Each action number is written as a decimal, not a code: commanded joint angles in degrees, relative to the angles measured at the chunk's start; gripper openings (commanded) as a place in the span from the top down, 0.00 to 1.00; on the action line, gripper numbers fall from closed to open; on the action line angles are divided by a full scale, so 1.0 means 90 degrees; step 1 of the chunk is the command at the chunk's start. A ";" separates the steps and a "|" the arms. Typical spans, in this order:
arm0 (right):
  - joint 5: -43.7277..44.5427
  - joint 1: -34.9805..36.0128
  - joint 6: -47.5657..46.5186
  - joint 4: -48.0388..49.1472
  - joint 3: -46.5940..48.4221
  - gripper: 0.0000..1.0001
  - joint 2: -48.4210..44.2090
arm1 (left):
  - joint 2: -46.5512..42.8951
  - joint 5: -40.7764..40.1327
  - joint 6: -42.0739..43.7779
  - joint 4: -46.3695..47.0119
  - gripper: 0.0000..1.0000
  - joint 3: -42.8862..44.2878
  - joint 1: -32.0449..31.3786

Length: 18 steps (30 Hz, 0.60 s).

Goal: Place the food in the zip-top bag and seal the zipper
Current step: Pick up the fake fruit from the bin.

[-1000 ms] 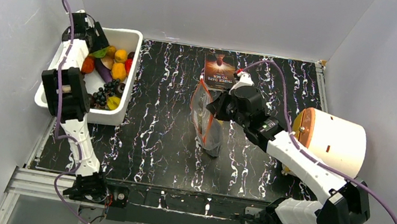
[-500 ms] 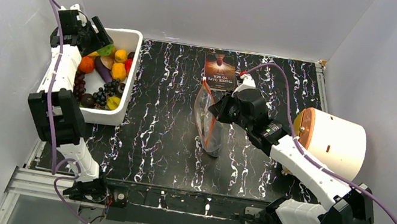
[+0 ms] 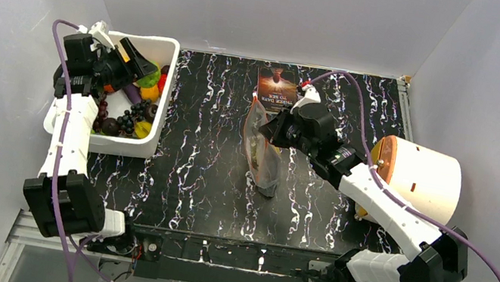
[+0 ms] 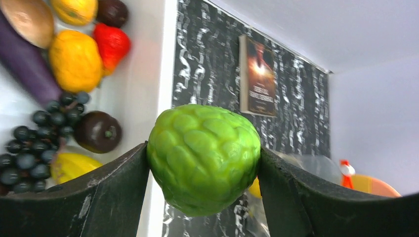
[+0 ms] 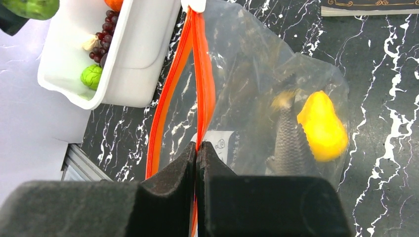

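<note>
My left gripper (image 3: 138,66) is shut on a bumpy green fruit (image 4: 203,157) and holds it above the white tub's (image 3: 125,143) right wall. The fruit shows green in the top view (image 3: 150,79). The clear zip-top bag (image 3: 266,160) stands mid-table with its mouth held open. My right gripper (image 5: 197,148) is shut on one side of the red-orange zipper (image 5: 203,81); the other side (image 5: 165,106) bows away to the left. Inside the bag lie a yellow pear (image 5: 322,127) and a grey scaly fish (image 5: 290,138). A white label patch (image 5: 217,143) shows on the bag.
The tub holds several fruits: dark grapes (image 4: 39,143), an orange one (image 4: 75,60), a strawberry (image 4: 113,43), an aubergine (image 4: 24,64). A book (image 3: 276,88) lies at the back. A white and orange cylinder (image 3: 417,178) stands at the right. White walls enclose the table.
My left arm has lifted out of the tub and swung right with the green fruit, toward the tub's right wall. My right gripper has kept hold of the zipper, shifting slightly.
</note>
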 commanded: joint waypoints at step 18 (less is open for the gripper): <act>-0.0323 -0.0039 0.1492 0.1318 0.0180 1.00 0.0437 | -0.0881 0.2292 -0.0691 0.0537 0.42 -0.0654 -0.1882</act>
